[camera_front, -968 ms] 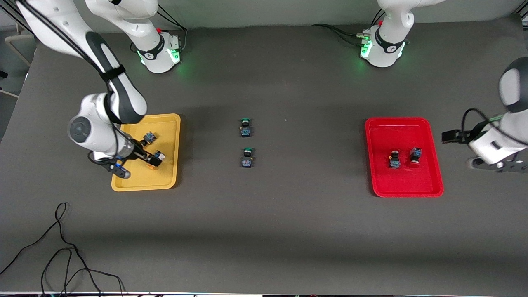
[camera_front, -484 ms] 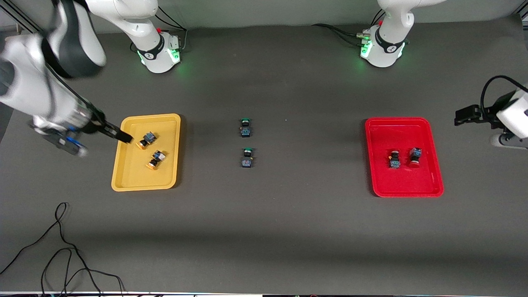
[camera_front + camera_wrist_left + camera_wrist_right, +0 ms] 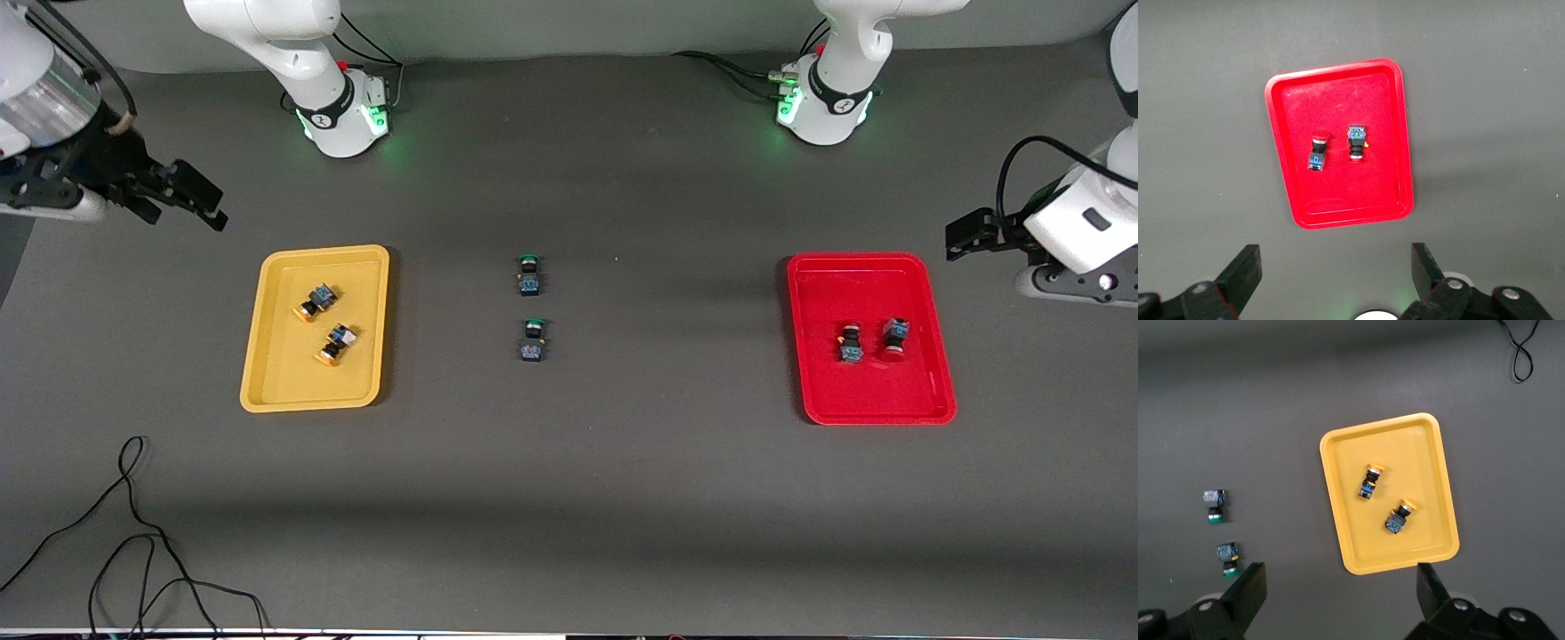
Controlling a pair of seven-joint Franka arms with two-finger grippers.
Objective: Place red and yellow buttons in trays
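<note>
- Dark grey matting covers my table (image 3: 569, 498) in the front view. My right gripper (image 3: 182, 191) hangs spread and empty, up off the table just outside the yellow tray (image 3: 267, 391) toward the right arm's base. My left gripper (image 3: 969, 233) hangs spread and empty beside the red tray (image 3: 942, 404), at the left arm's end. Two yellow buttons (image 3: 316, 300) lie in the yellow tray, two red buttons (image 3: 850, 342) in the red tray. Two green buttons (image 3: 530, 274) sit mid-table, between the trays.
- Left wrist view: my fingers (image 3: 1241, 277) stand wide apart with nothing between them. The red tray (image 3: 1288, 200) lies below and ahead, clear of them, both red buttons (image 3: 1317, 152) lying inside it.
- Right wrist view: my fingers (image 3: 1248, 593) stand wide apart, empty. The yellow tray (image 3: 1335, 520) lies below, both yellow buttons (image 3: 1368, 482) inside; green buttons (image 3: 1215, 505) lie apart on the mat.
- Judgement: sorting looks complete. Risk: a low retreat could clip a tray rim and spill buttons; reaching for green buttons would be an error.
</note>
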